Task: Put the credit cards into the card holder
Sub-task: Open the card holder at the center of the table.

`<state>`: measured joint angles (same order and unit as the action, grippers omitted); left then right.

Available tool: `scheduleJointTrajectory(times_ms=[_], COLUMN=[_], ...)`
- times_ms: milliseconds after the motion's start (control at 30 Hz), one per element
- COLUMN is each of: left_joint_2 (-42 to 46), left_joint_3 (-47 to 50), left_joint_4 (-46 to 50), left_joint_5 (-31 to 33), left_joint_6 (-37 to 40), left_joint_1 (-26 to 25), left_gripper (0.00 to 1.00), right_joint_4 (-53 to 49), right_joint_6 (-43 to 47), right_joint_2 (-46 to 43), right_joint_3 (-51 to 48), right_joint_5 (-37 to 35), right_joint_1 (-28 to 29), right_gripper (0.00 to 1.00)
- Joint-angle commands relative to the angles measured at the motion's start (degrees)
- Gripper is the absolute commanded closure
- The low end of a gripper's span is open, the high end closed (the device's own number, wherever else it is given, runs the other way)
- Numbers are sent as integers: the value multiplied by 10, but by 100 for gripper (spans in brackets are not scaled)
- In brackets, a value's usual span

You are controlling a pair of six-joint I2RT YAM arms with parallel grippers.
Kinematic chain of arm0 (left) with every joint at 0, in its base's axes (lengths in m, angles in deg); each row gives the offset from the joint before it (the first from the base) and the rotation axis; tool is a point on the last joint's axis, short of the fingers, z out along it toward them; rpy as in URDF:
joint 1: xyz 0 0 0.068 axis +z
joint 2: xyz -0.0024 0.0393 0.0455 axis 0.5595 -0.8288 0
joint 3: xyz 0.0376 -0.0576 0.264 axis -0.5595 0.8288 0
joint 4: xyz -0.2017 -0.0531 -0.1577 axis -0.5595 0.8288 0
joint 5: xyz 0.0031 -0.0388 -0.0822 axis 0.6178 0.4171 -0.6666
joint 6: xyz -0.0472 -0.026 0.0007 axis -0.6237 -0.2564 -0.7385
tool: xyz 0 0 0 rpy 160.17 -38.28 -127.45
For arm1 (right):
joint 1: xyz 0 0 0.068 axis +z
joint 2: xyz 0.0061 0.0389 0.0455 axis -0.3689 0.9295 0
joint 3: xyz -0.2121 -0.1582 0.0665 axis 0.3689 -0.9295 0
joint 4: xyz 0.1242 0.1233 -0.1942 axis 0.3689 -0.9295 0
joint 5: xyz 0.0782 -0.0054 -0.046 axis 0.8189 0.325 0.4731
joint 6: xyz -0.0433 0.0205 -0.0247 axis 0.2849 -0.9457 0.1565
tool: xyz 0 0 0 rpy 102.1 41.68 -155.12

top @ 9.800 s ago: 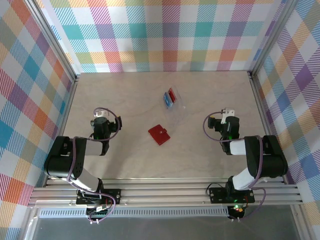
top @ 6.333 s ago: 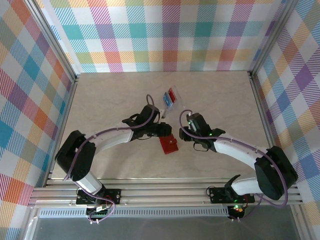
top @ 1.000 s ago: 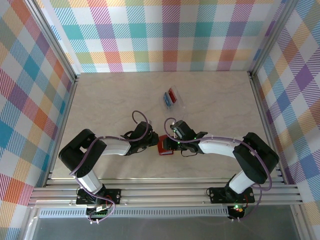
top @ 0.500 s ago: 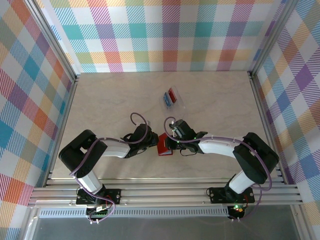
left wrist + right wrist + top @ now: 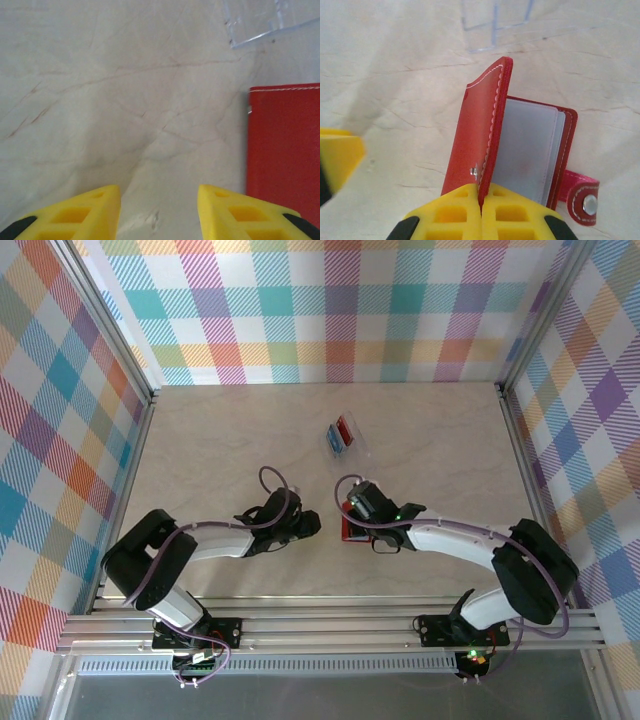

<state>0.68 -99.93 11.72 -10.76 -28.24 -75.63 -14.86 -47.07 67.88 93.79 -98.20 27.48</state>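
**Top external:** The card holder (image 5: 347,533) lies mid-table between both grippers. The credit cards (image 5: 338,435) sit in a clear case (image 5: 357,452) beyond it, farther from the bases.

**Left wrist:** The left gripper (image 5: 158,202) is partly open and empty, with the card holder just to its right.

**Right wrist:** The right gripper (image 5: 481,195) is clamped on the card holder's raised red cover, exposing pale slots.

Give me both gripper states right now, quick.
Left gripper: open, jaws apart, holding nothing.
Right gripper: shut on the raised cover of the red card holder.
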Motion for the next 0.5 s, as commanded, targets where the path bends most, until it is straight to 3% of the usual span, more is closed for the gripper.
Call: scheduleJointTrajectory(times_ms=[0,200,467], left_joint_2=[26,44,84], left_joint_3=[4,-5,8], left_joint_4=[84,152,194], left_joint_5=[10,48,65], left_joint_6=[5,1,-7], left_joint_1=[-1,6,28], left_gripper=[56,58,57], right_joint_4=[-89,-154,-148], right_joint_6=[27,38,64], right_joint_2=[30,130,194], right_joint_3=[51,149,211], right_joint_5=[-99,-172,-127], right_joint_1=[34,92,111], right_gripper=[100,100,95])
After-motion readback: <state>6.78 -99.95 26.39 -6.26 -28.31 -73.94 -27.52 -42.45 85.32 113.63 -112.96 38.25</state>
